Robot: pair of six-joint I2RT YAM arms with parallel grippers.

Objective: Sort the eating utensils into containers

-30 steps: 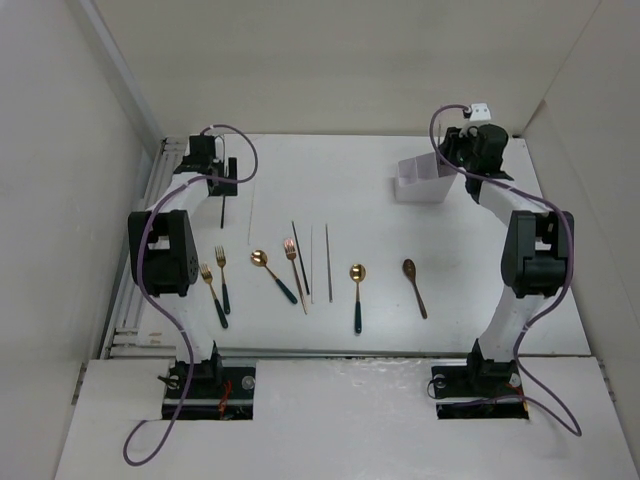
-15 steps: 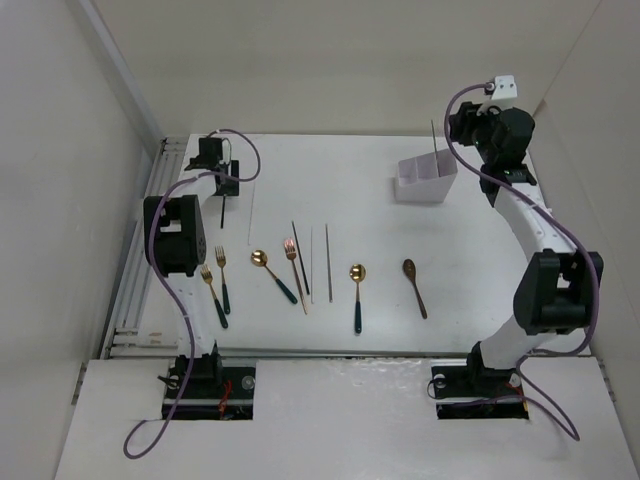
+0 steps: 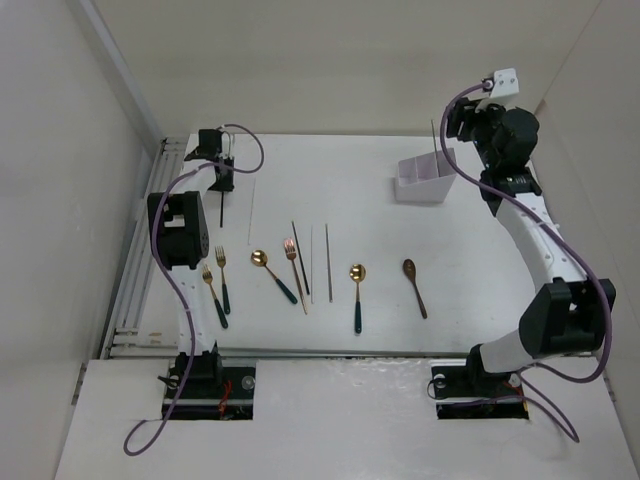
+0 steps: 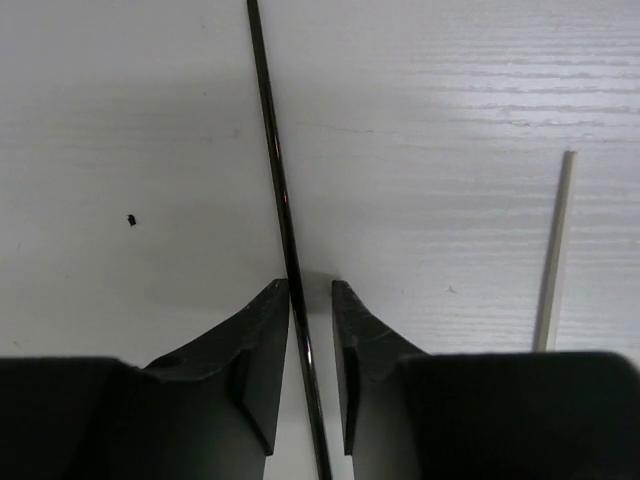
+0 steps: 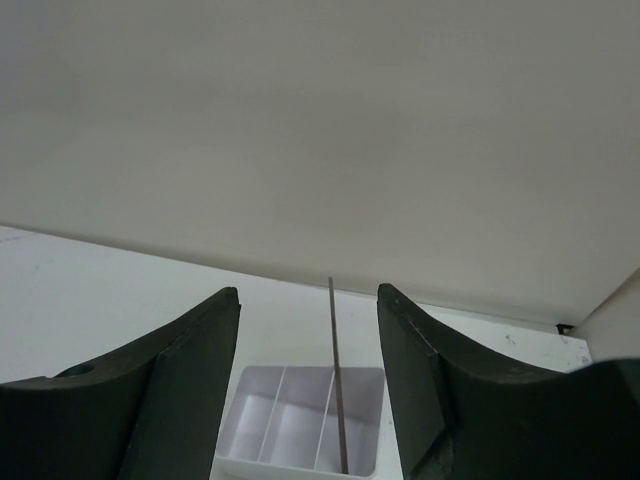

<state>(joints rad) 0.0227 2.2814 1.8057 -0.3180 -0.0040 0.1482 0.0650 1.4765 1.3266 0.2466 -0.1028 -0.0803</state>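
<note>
While the left fingers point(image 4: 268, 335) sit low over the far-left part of the worktop point(image 3: 340, 170), a dark chopstick point(image 4: 280, 180) runs between them. They are parted only a little, wider than the stick, which lies close against one tip with a sliver of gap on the other side. A pale stick point(image 4: 555, 250) lies near it, clear of the fingers and roughly parallel.

The right fingers point(image 5: 200, 345) hang high above the box point(image 3: 425, 182) at the far right, spread wide and holding nothing. A thin chopstick point(image 3: 434, 145) stands nearly upright in the box, toward its right end in the wrist view; which compartment it is in cannot be told.

A row lies across the middle of the worktop. From the left it holds a fork point(image 3: 214, 297), a second fork point(image 3: 224, 283), a spoon point(image 3: 277, 280), a copper fork point(image 3: 297, 278), three chopsticks point(image 3: 328, 262), a second spoon point(image 3: 356, 300) and a brown spoon point(image 3: 417, 292). The copper fork and the nearest chopstick lie very close together, while the two right-hand spoons are well apart.

A rail point(image 3: 150, 220) runs along the left edge beside the left arm. The box sits near the back wall point(image 3: 330, 70) and the right wall. Bare worktop stretches between the left fingers and the box, and between the row and the box.
</note>
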